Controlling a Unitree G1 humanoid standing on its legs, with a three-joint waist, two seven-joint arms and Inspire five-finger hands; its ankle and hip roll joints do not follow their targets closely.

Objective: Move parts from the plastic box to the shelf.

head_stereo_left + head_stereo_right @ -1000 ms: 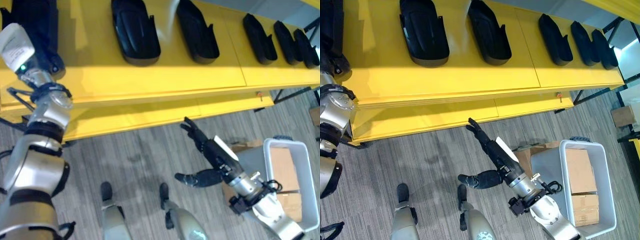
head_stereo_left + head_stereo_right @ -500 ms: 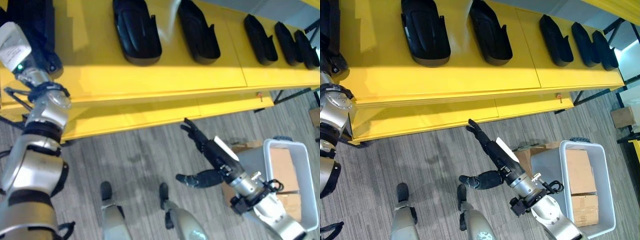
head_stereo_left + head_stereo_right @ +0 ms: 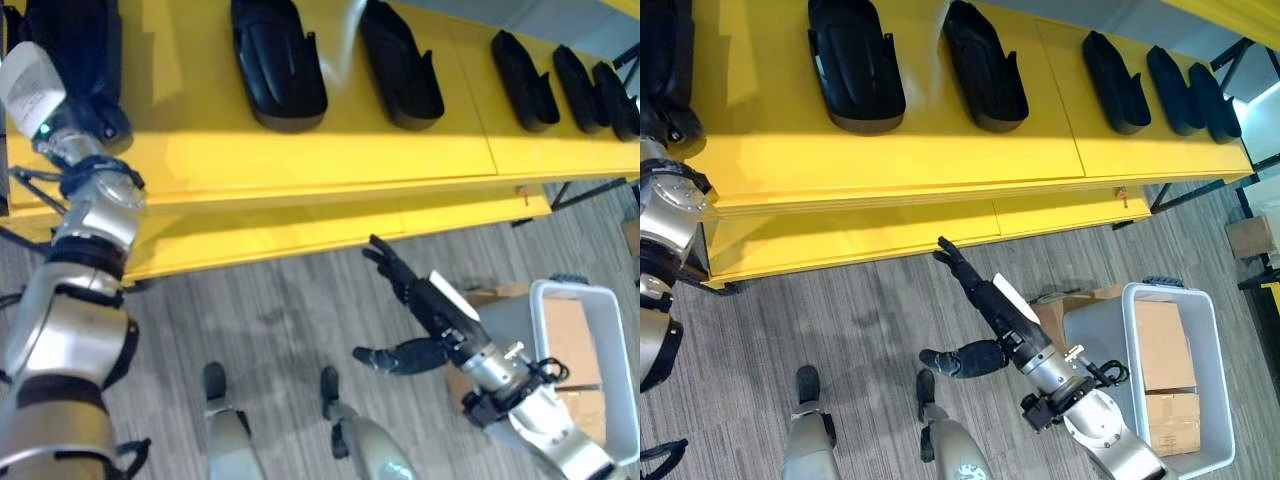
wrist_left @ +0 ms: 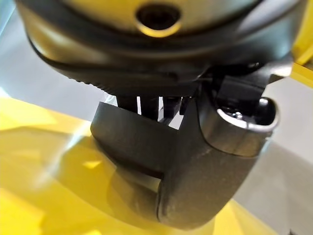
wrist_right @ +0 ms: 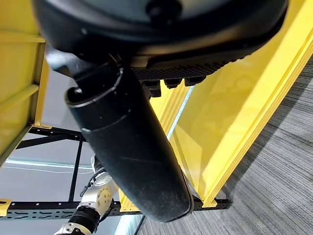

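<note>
the right hand [image 3: 980, 290] is held out flat over the grey floor [image 3: 870, 310], fingers straight and nothing gripped, pointed toward 11 o'clock at the yellow shelf [image 3: 940, 150]. the left hand [image 3: 85, 95] is seen at 10 o'clock on a black part [image 3: 75, 50] on the shelf; its grip cannot be told. five more black parts are lined along the shelf. the plastic box [image 3: 1180, 380] is set at 4 o'clock, with cardboard boxes [image 3: 1165, 345] inside.

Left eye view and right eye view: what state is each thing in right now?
Shelf: bears a row of black parts.
Black parts: lying side by side on the shelf.
Plastic box: on the floor, cardboard boxes inside.
Right hand: open, empty, over the floor.
Left hand: at the shelf's left end, state unclear.
</note>
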